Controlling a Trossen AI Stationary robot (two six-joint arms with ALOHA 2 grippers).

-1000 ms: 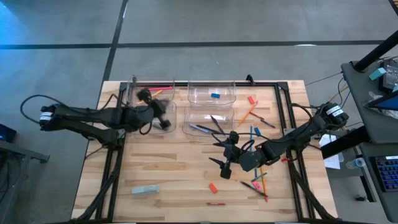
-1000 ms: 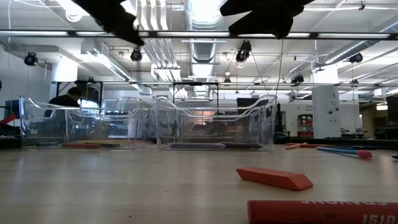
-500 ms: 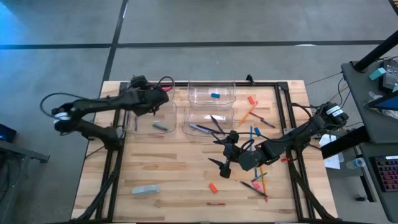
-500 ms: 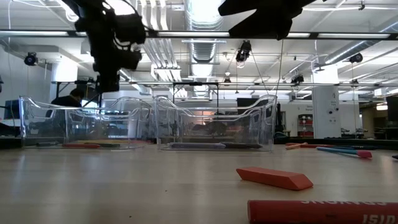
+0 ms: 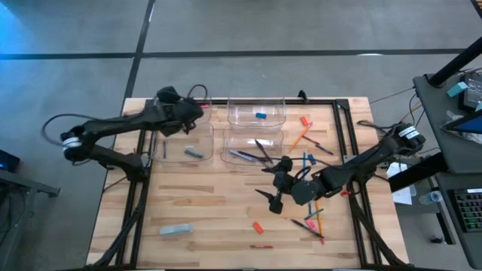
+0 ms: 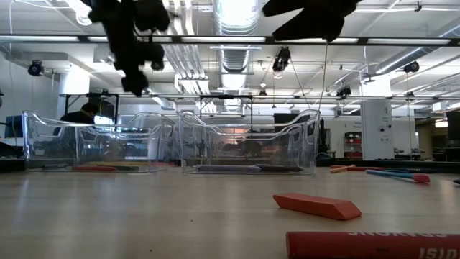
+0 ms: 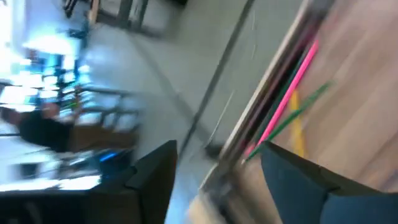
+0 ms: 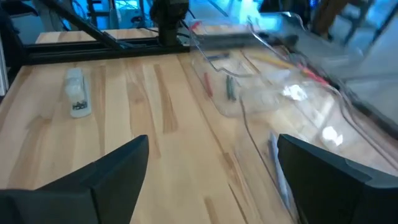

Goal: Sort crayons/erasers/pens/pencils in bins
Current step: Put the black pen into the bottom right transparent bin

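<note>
Left hand (image 5: 197, 113) above clear plastic bins (image 5: 184, 141), fingers apart, empty. Right hand (image 5: 276, 184) open, empty; should descend squarely over scattered pencils (image 5: 309, 167).

Left arm reaches in from the bench's left edge toward its far left corner, elbow bent, forearm running along the far side. Left gripper (image 5: 197, 111) sits raised at the far left; in the left wrist view its jaws stand apart with nothing between them.

Right arm comes in from the right edge, stretched low across toward bench centre. Right gripper (image 5: 273, 190) hovers near the middle, jaws spread wide and empty (image 8: 205, 180), fingers (image 8: 106, 177) well apart.
</note>
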